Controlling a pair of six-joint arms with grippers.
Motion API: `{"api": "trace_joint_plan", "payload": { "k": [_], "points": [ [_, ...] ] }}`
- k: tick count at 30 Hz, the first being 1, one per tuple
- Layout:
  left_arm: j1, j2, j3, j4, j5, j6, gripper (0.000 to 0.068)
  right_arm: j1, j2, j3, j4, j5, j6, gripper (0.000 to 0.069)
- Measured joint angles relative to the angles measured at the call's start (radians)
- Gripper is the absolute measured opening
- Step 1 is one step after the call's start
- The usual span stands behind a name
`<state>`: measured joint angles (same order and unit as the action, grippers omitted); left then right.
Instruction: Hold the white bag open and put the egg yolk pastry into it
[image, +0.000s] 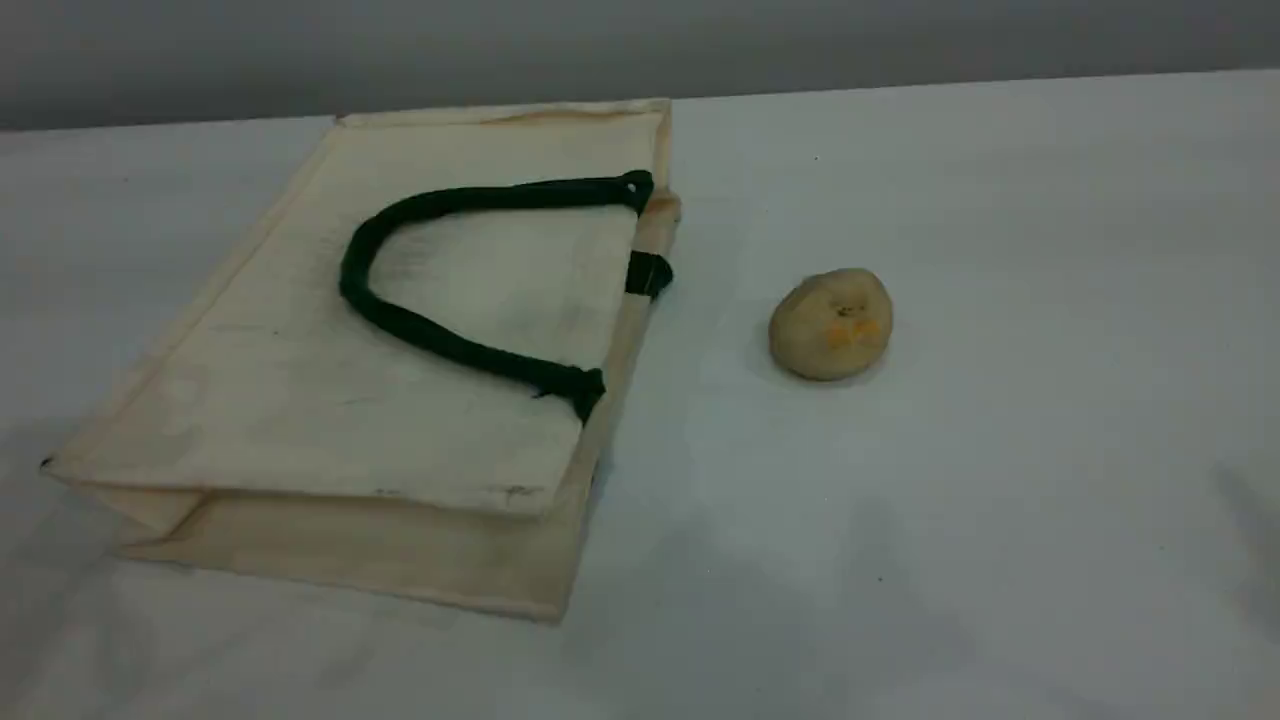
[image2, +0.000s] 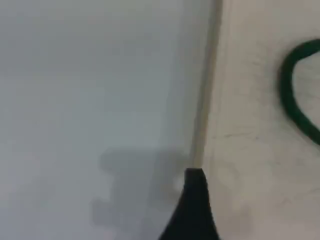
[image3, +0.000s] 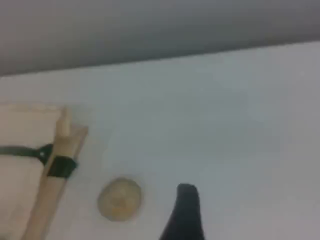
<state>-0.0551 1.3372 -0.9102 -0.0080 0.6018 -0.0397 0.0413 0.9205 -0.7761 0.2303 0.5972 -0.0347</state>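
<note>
The white bag (image: 300, 380) lies flat and closed on the table's left half, its mouth facing right. One dark green handle (image: 430, 340) curls on its top face. The egg yolk pastry (image: 830, 323) sits on the table a short way right of the mouth. Neither arm shows in the scene view. In the left wrist view a dark fingertip (image2: 195, 200) hovers over the bag's (image2: 255, 125) long edge, left of the handle (image2: 290, 100), holding nothing. The right wrist view has a fingertip (image3: 186, 210) just right of the pastry (image3: 119, 199), with the bag's mouth (image3: 60, 145) further left.
The white table (image: 1000, 500) ends at a far edge with a grey wall (image: 640, 40) behind it. A green tab (image: 648, 272) sits at the bag's mouth edge. Faint arm shadows fall on the table's near part.
</note>
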Motion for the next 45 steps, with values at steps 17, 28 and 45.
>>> {"api": "trace_joint_plan", "payload": {
  "k": [17,28,45],
  "points": [
    [-0.038,0.440,-0.233,-0.052,-0.032,0.061,0.0558,0.000,0.161,0.000,0.011,-0.115,0.000,0.0579],
    [-0.080,0.659,-0.330,-0.108,-0.054,0.092,0.0558,0.000,0.170,0.000,0.013,-0.132,0.000,0.0579],
    [-0.197,0.824,-0.454,-0.109,-0.079,0.084,0.0557,0.000,0.170,0.000,0.013,-0.124,0.000,0.0579]
  ]
}}
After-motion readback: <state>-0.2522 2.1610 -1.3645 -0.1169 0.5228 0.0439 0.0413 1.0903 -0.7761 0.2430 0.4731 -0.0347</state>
